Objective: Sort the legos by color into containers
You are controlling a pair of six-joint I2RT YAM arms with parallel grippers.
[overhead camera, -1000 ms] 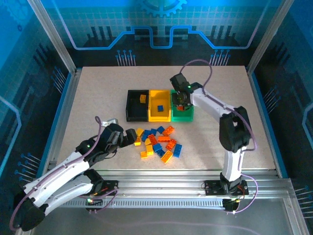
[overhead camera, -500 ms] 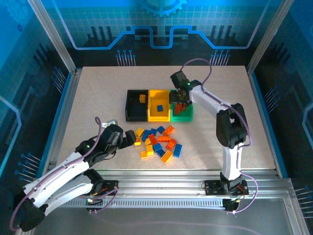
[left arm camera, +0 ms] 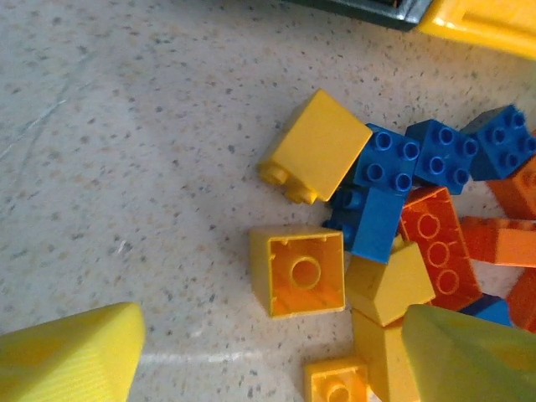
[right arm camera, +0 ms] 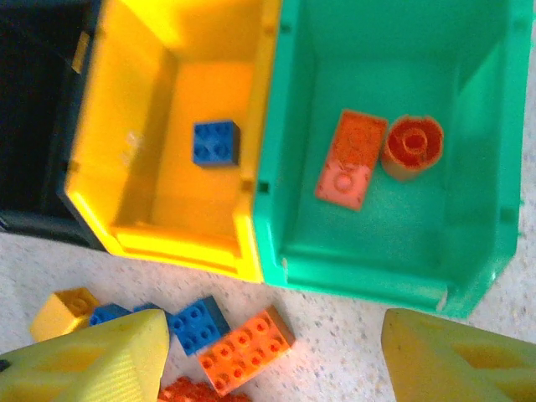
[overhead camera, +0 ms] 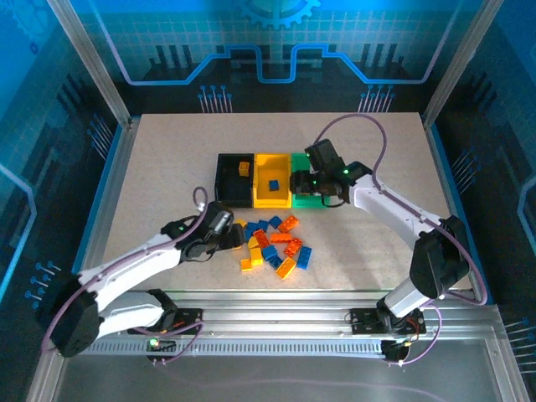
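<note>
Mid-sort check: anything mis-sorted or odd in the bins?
Nothing is mis-sorted. The black bin holds a yellow brick, the yellow bin a blue brick, and the green bin an orange-red brick. One quirk: a round orange-red piece lies beside that brick.

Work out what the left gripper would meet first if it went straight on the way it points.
Probably the upturned yellow lego, hollow side up, just ahead of the open left gripper; depth is unclear, so it may reach the table first.

Three bins [overhead camera: 273, 201], roughly twenty bricks [overhead camera: 281, 239]
</note>
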